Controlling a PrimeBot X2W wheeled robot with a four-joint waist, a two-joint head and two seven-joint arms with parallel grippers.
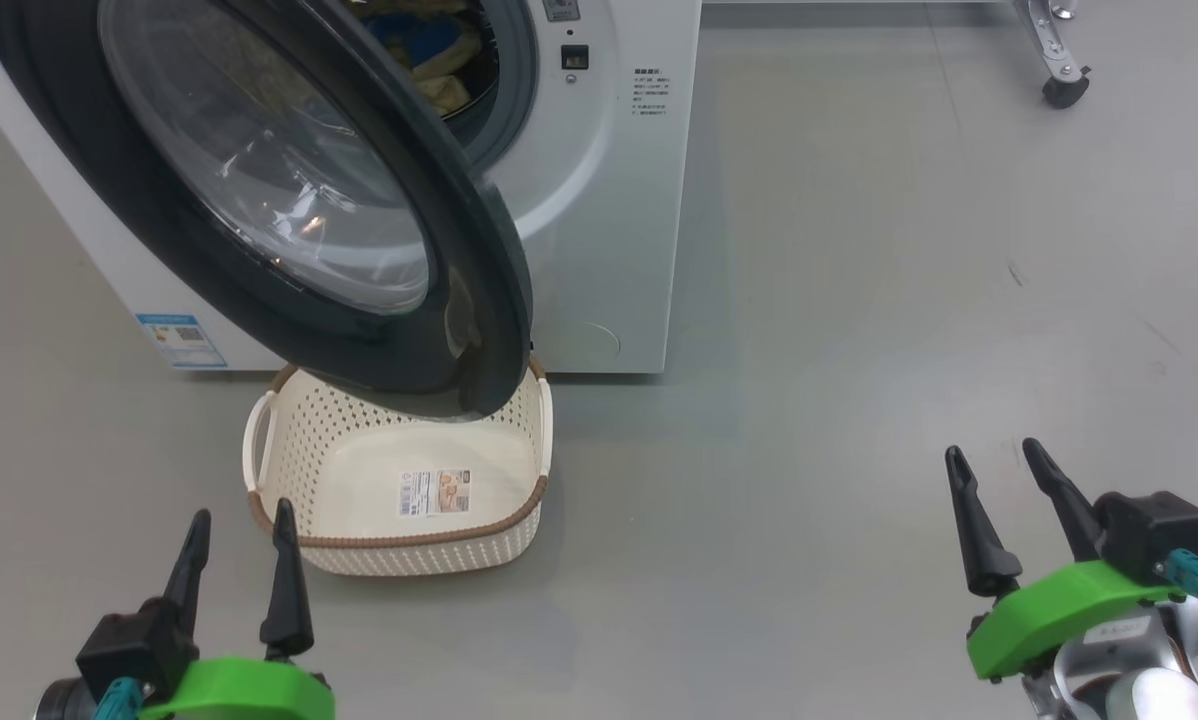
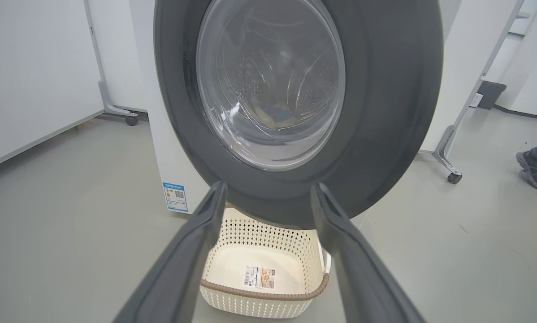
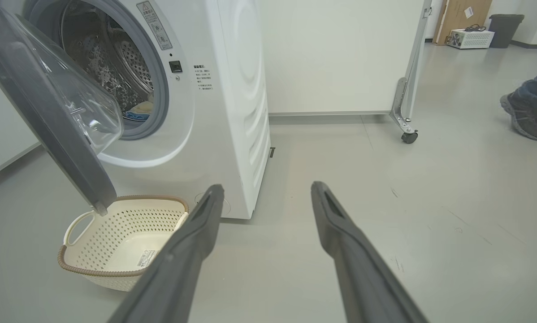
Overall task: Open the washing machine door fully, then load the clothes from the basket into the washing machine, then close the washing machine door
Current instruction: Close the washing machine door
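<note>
The white washing machine (image 1: 599, 200) stands at the upper left, its black-rimmed door (image 1: 289, 200) swung partly out over the cream basket (image 1: 399, 545). Yellow and blue clothes (image 1: 429, 50) lie inside the drum (image 3: 116, 67). The basket (image 3: 116, 242) sits on the floor with only a label on its bottom. My left gripper (image 1: 242, 525) is open near the basket's front left corner, fingers pointing at the door (image 2: 295, 89). My right gripper (image 1: 999, 462) is open over bare floor, well to the right of the machine.
Grey floor (image 1: 859, 350) spreads to the right of the machine. A caster of a white partition frame (image 1: 1064, 90) stands at the top right. A person's shoe (image 3: 526, 119) is on the floor at the far right of the right wrist view.
</note>
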